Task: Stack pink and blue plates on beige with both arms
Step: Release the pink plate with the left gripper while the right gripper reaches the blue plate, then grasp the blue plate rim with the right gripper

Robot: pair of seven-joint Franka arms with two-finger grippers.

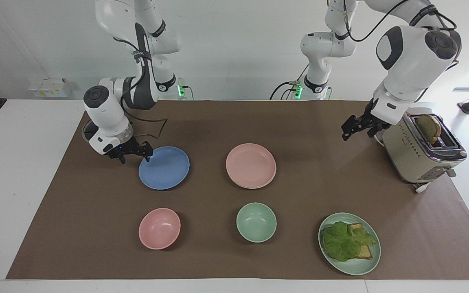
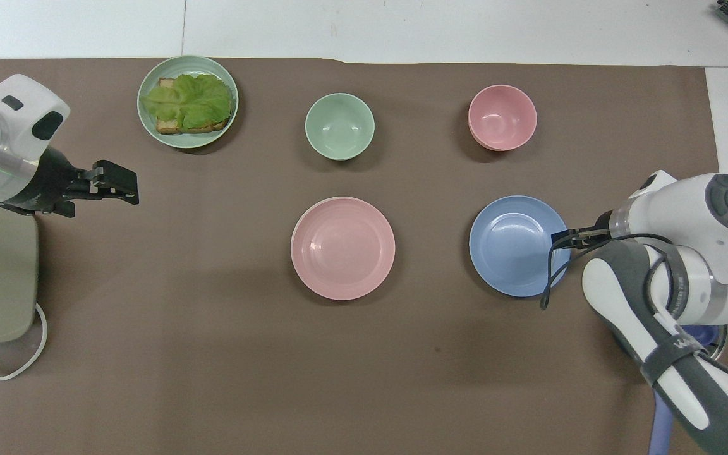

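Pink plate (image 1: 250, 165) sits mid-bench; blue plate (image 1: 164, 167) lies beside it, toward the right arm's end. Right hand (image 1: 135, 152), fingers spread, is at the blue plate's rim. Left hand (image 1: 356, 126), open and empty, hangs beside the toaster (image 1: 421, 147).

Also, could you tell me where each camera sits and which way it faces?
Facing view: high across the table, looking toward the robots; both arms show from their bases down.
Overhead view: high above the robots' end, looking steeply down; only forearms and grippers show.
Shared: right gripper at the blue plate's rim, left gripper raised beside the toaster, pink plate.
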